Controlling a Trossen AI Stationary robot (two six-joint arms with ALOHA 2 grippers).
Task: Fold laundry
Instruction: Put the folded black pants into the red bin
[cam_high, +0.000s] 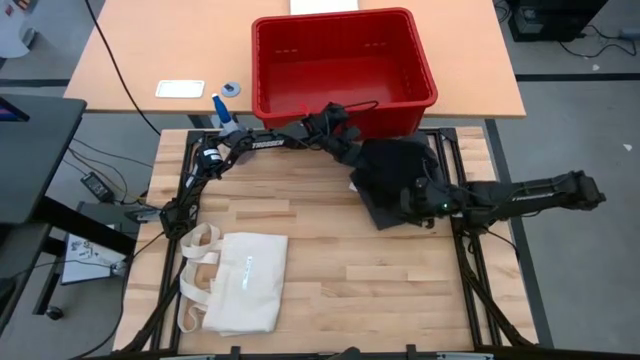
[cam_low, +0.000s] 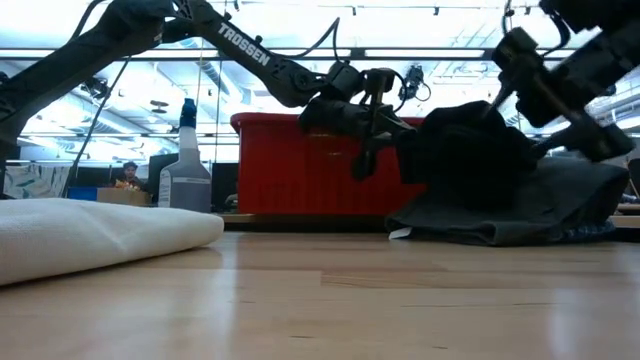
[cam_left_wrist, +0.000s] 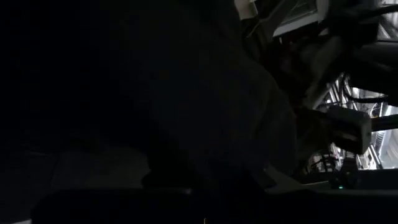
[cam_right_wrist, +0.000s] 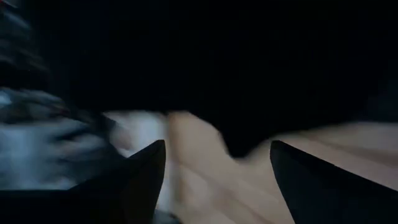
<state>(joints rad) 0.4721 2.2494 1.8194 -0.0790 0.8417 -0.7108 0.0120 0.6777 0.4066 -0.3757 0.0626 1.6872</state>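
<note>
A dark charcoal garment (cam_high: 392, 172) lies heaped at the table's far right, just in front of the red basket (cam_high: 262, 70). In the low view the heap (cam_low: 468, 150) sits on a flatter grey layer (cam_low: 545, 215). My left gripper (cam_high: 352, 156) reaches in from the left to the heap's left edge (cam_low: 365, 150); its wrist view shows mostly dark cloth (cam_left_wrist: 205, 99). My right gripper (cam_high: 408, 198) comes from the right over the garment's near part. It is open (cam_right_wrist: 217, 163), with bare table between its fingers and dark cloth (cam_right_wrist: 249, 74) just beyond.
A cream canvas tote bag (cam_high: 240, 282) lies flat at the near left, and shows in the low view (cam_low: 90, 235). A spray bottle (cam_high: 226, 112) stands beyond the table's far left corner. The red basket stands on the desk behind. A person (cam_low: 128, 175) sits far behind.
</note>
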